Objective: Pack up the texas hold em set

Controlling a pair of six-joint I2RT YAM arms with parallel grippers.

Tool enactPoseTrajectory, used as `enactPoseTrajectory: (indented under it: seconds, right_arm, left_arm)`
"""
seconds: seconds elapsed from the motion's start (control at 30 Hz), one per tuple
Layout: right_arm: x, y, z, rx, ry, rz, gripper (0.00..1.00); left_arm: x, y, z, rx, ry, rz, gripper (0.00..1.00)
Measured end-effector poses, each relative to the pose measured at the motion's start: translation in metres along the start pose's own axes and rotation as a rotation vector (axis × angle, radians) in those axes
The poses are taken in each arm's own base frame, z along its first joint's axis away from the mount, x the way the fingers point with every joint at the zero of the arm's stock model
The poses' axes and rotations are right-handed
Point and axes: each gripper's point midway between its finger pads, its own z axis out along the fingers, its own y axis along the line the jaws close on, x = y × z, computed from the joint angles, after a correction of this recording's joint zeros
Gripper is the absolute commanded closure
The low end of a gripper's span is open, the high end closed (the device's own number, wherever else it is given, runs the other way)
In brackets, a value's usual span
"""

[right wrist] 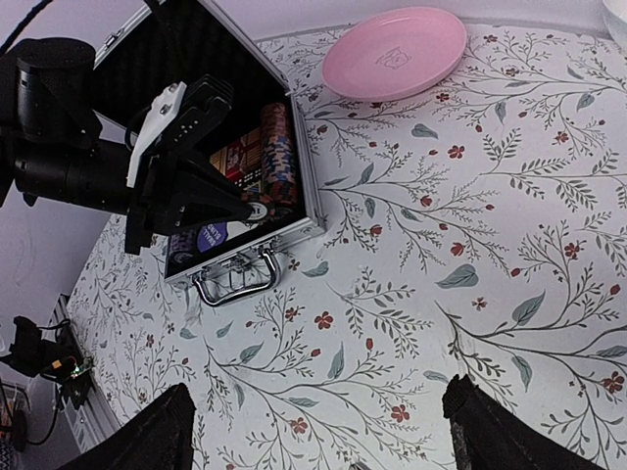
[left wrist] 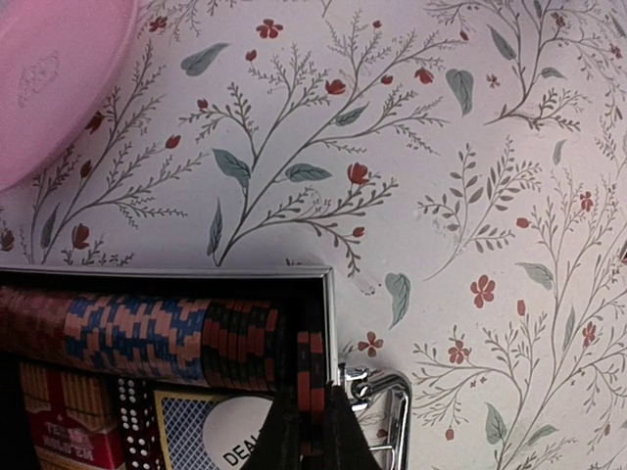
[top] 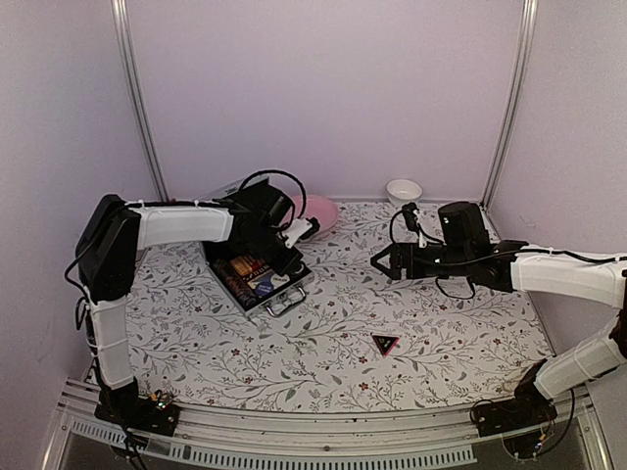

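Note:
The silver case [top: 257, 281] lies open left of centre, its lid raised behind and its metal handle [top: 286, 302] towards me. Rows of red, blue and dark chips [left wrist: 147, 338], card decks [left wrist: 69, 421] and a white dealer button [left wrist: 235, 431] lie inside. My left gripper [left wrist: 312, 446] is shut on a short red-and-black chip stack [left wrist: 312, 377] at the case's handle-side end, just inside the rim. The black-and-red triangle [top: 384, 344] lies on the cloth, nearer me than the case. My right gripper [top: 377, 262] is wide open and empty above the cloth, right of the case [right wrist: 294, 196].
A pink plate [top: 320, 210] sits behind the case, and it also shows in the right wrist view [right wrist: 392, 49]. A small white bowl [top: 404, 190] stands at the back wall. The floral cloth [top: 441, 333] covers the table, with walls behind and at both sides.

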Motion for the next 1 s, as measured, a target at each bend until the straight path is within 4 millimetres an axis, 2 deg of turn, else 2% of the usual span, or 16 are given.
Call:
enactPoseTrajectory:
  seconds: [0.27, 1.0]
  right_arm:
    - [0.000, 0.001, 0.000, -0.007, 0.002, 0.000, 0.11]
    - [0.004, 0.003, 0.001, -0.029, 0.007, 0.002, 0.11]
  left_arm:
    - [-0.001, 0.005, 0.001, -0.029, 0.001, 0.026, 1.00]
    - [0.012, 0.010, 0.017, -0.088, 0.054, 0.051, 1.00]
